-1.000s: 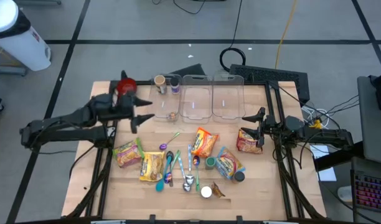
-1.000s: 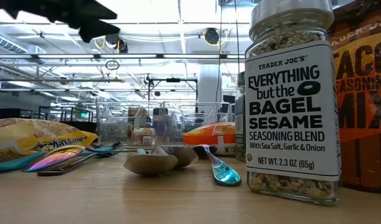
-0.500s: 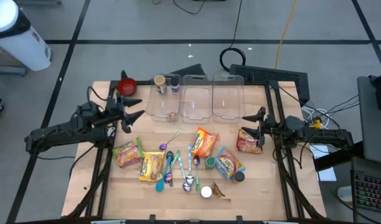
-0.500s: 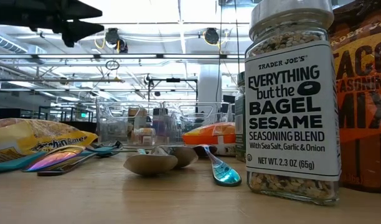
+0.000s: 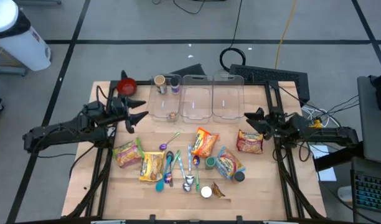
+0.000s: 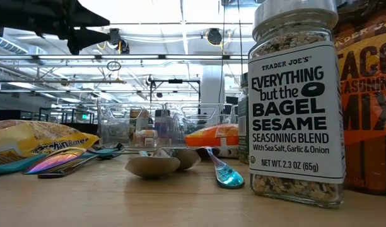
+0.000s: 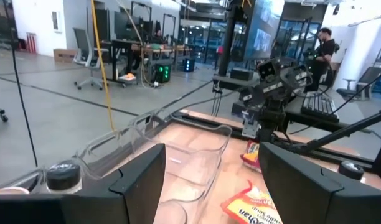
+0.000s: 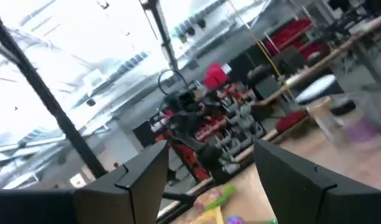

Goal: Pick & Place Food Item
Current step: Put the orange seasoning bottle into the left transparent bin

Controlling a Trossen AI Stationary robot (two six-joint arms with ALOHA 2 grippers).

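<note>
Right tool (image 5: 248, 116), spread and empty, has lifted off the noodle packet (image 5: 249, 141); left tool (image 5: 138, 109) is open and empty near the red bowl.

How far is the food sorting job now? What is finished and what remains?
Done: the left clear bin already holds a few small items. In hand: nothing; the left claw is open near that bin, and the right claw is open above the noodle packet. Left: the packets, spoons and jars on the table; the other two bins look empty.

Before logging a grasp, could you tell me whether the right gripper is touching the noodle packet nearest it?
Apart. In the high view, the open right gripper sits beside the noodle packet with bare tabletop between them; nothing is held.
</note>
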